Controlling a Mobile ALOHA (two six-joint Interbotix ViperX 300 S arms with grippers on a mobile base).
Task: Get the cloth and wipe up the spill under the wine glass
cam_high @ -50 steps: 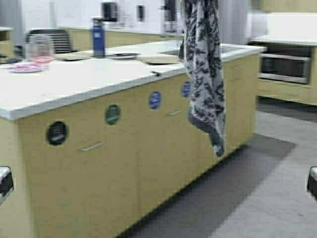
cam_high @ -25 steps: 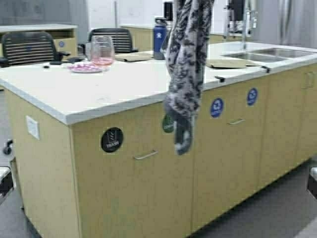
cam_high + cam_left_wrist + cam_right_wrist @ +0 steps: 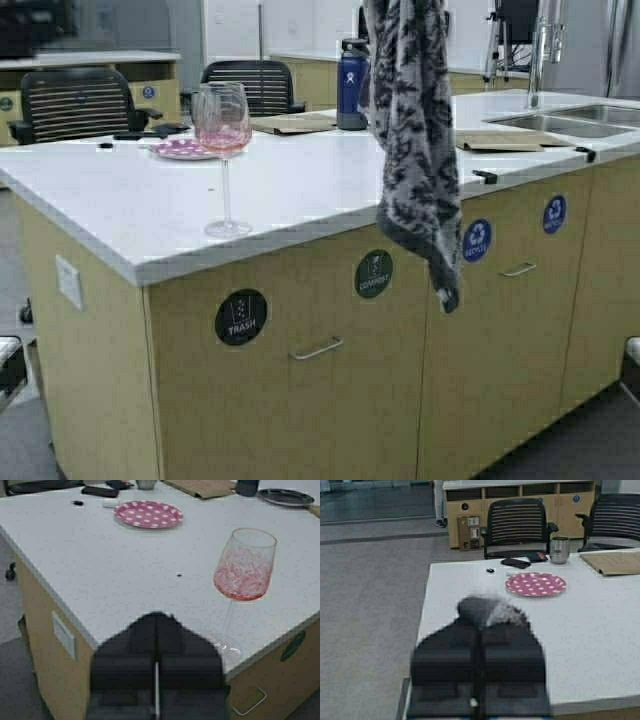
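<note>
The counter [image 3: 120,215] front carries round stickers reading TRASH [image 3: 241,317] and COMPOST [image 3: 374,273], then two blue RECYCLE ones [image 3: 477,240]. The wine glass [image 3: 223,150], pink liquid in its bowl, stands near the counter's front edge at about 10 o'clock in the high view. The cloth [image 3: 415,140] hangs limp at 12 to 1 o'clock, its tail draped before the cabinet doors. The right gripper [image 3: 479,630] holds it: its jaws are closed on a grey tuft, seen only in the right wrist view. The left gripper [image 3: 156,652] has its jaws pressed together, holding nothing, well above the counter and still away from the glass. The wrist views add a pink polka-dot plate [image 3: 148,514], a steel cup [image 3: 560,549] and what may be a phone [image 3: 515,562]. Since half a second ago the robot has driven on: the glass is nearer.
</note>
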